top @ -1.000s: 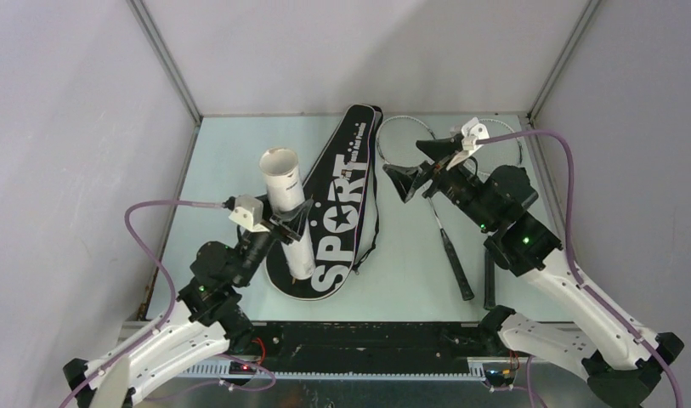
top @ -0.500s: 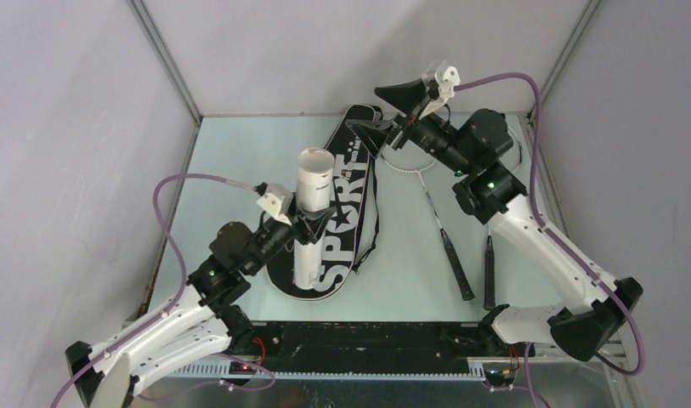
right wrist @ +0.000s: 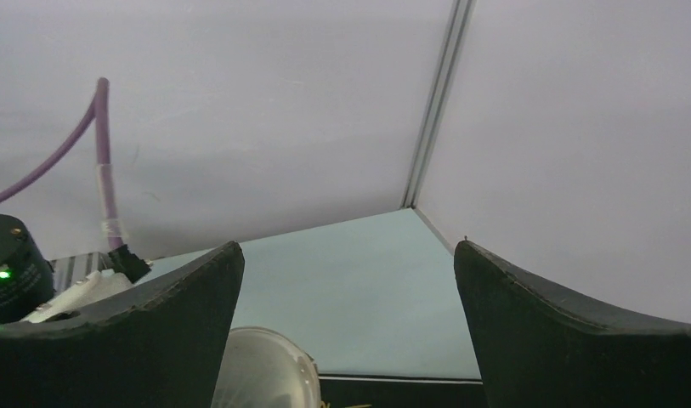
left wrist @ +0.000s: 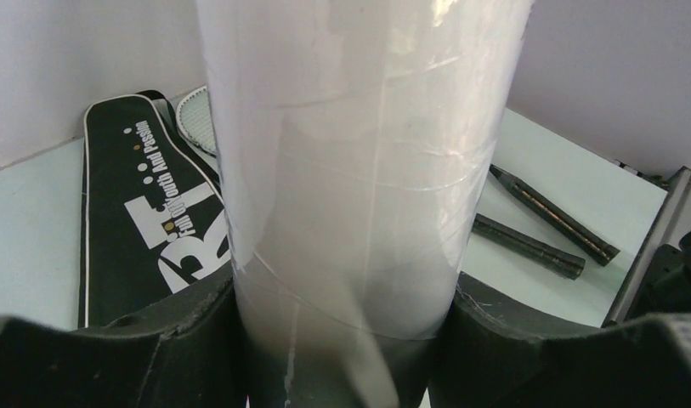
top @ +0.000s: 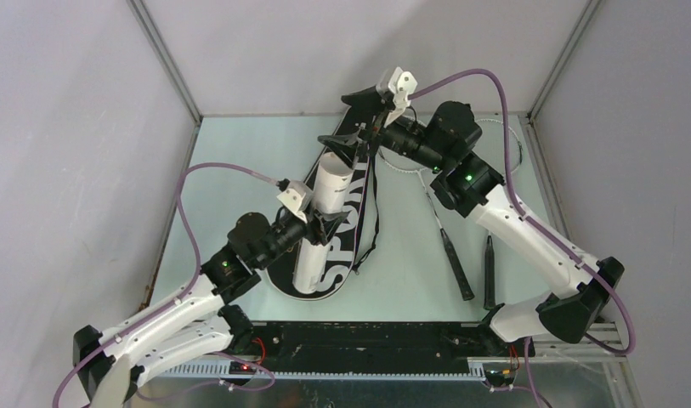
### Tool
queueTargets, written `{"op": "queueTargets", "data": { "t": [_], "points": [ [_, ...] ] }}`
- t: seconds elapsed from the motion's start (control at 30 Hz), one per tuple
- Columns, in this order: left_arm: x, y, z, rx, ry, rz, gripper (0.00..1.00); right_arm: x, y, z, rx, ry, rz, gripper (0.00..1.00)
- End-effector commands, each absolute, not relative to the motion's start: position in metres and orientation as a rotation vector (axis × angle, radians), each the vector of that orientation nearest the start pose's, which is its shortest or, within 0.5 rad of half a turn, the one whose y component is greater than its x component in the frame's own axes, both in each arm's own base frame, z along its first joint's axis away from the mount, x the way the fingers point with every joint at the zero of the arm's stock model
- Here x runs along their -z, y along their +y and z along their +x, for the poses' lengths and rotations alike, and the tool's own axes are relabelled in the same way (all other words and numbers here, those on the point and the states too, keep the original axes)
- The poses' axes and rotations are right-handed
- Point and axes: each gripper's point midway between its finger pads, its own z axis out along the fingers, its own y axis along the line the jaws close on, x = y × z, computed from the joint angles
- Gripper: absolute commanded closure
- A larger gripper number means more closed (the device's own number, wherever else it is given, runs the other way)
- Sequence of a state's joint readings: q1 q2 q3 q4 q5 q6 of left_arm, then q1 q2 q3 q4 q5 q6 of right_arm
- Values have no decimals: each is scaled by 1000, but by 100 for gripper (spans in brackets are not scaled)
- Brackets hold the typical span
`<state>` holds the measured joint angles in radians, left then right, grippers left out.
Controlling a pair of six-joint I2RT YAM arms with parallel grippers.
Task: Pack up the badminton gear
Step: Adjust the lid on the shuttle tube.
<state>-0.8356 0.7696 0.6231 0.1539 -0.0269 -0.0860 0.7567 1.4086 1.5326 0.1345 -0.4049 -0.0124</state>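
Clamps the left claw [top: 318, 223] part-way closed round the middle of the long white tube [top: 331, 189], tilting it over the black SPORT bag [top: 348, 246]; cannot tell from above whether the tube's foot touches the bag. Spreads the right claw [top: 356, 119] about as wide as it goes, with nothing in it, just beyond the tube's upper end. Has both rackets [top: 455, 259] lying on the table [top: 240, 170] to the right of the bag, handles toward the near edge, heads partly hidden under the right arm. Shows no loose shuttlecocks; cannot tell whether any sit inside the tube. Fills the left wrist view with the tube [left wrist: 359, 170], dark fingers [left wrist: 112, 357] pressed to either side of it, the bag [left wrist: 129, 221] behind on one side and the racket handles [left wrist: 529, 246] on the other. Frames, in the right wrist view, only bare wall and table between the far-apart fingers [right wrist: 146, 314], with the tube's round mouth [right wrist: 265, 371] low down, close to one of them. Risks, on this reading, a knock from a right finger against the tube's rim, which would lever the tall, smooth tube round in a grip at its middle, sliding it through the jaws or tipping out whatever is inside. Risks denting the thin wall, too, if squeezed harder to stop that.
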Motion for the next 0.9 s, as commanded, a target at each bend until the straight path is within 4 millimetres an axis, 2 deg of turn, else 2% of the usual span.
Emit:
{"op": "queueTargets", "data": {
  "t": [0.0, 0.27, 0.53, 0.7, 0.87],
  "points": [
    [-336, -247, 211, 774, 1331, 561, 38, -485, 357, 290, -826, 1115, -847, 4],
    [-338, -245, 204, 792, 1296, 579, 39, -450, 369, 292, -821, 1182, -948, 5],
    [-340, -243, 207, 778, 1299, 555, 40, -411, 388, 257, -708, 1202, -1132, 6],
    [-341, -243, 206, 783, 1293, 558, 41, -415, 385, 255, -688, 1195, -1114, 6],
    [-335, -246, 200, 775, 1260, 628, 41, -445, 375, 266, -638, 1157, -1008, 6]
  ]
}}
